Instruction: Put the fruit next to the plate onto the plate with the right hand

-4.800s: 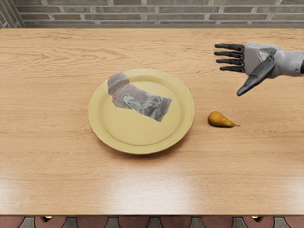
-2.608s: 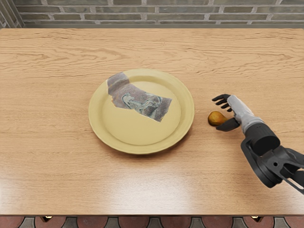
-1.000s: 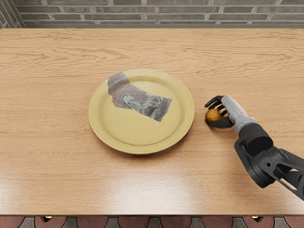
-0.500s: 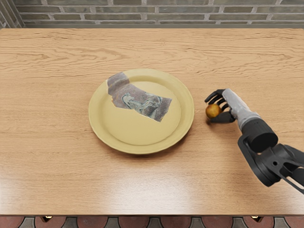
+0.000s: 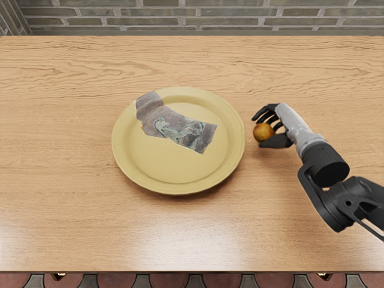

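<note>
Grasp done: fingers (image 5: 264, 111) of right hand (image 5: 277, 126) clamped on pear (image 5: 262, 132), just beside plate (image 5: 178, 187) right rim, apparently lifted slightly off surface (image 5: 72, 228); left to do: carry over plate, set down, release

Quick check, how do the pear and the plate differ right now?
The pear is far smaller than the plate. The pear is orange-brown and rounded; the plate is pale yellow, flat, with a grey patterned patch. The pear is gripped by the right robot hand just beyond the plate's right rim; the plate lies untouched on the table. Both have warm tones.
</note>
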